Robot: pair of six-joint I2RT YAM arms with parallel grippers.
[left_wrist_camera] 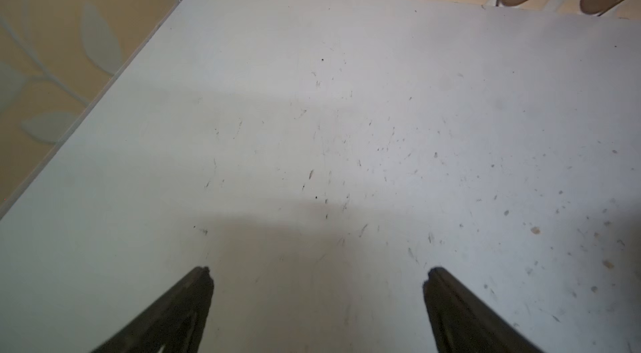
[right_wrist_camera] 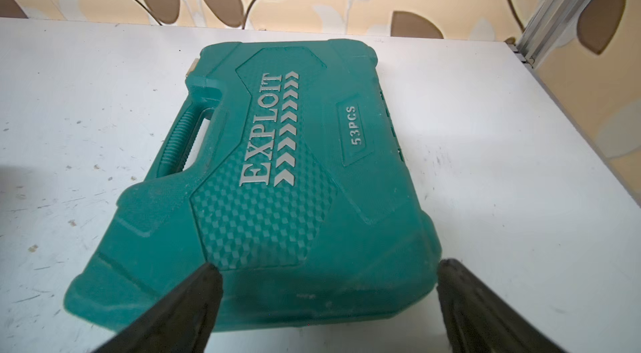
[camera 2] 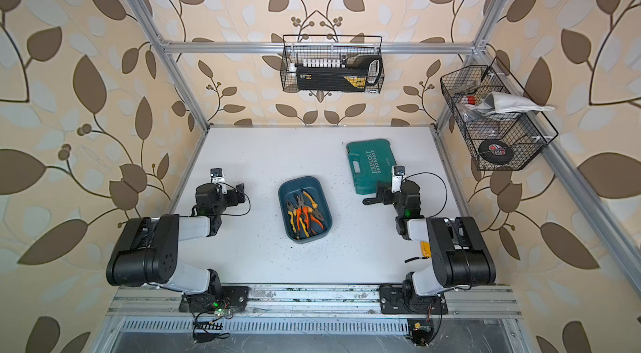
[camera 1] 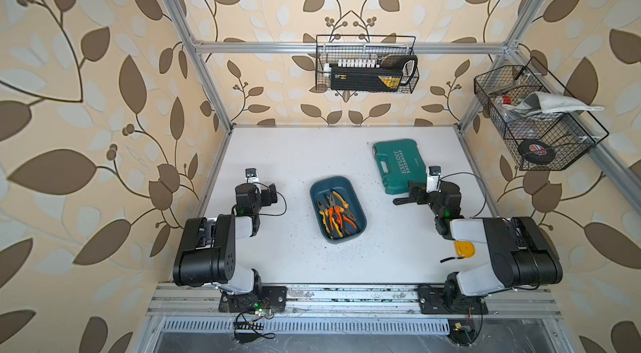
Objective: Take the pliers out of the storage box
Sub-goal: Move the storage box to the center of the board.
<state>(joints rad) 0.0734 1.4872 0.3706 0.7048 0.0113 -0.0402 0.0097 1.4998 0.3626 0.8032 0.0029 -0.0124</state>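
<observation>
Nothing taken out yet. Four pliers (camera 1: pixel 337 213) heaped in the shallow blue storage box (camera 1: pixel 333 184), roughly midway between the two sets of jaws, well apart from both and out of sight in either wrist view.

Left gripper (left_wrist_camera: pixel 319 273) spread wide, empty, hanging over bare table (left_wrist_camera: pixel 312 91). Right gripper (right_wrist_camera: pixel 329 266) spread just as wide, also empty, poised at the near edge of the green tool case (right_wrist_camera: pixel 277 160). Hard to tell whether clear of it or brushing it.

Handling, as a judgement:
- **Weight and stiffness:** probably heavy for their size, rigid steel, in no danger of breaking.
- **Grip surfaces:** orange and yellow handle sleeves likely rubbery and grippy. Dark metal heads smoother, likely slippery between pads.
- **Hinge:** if caught by one handle only, expect the other to swing out and the head to droop.
- **Where to take hold:** better taken across both handles just behind the pivot, close to the balance point, pinching them together.
- **Tangle:** handles crossed and overlapping in the heap, so expect a neighbour to drag along. Topmost pair hard to pick out from above. Worth starting with one lying freest.
- **Box:** light and loose on the table, so likely to slide or tip under a sideways pull. Little room for a jaw beside the walls. Best approached straight down and lifted straight up.
</observation>
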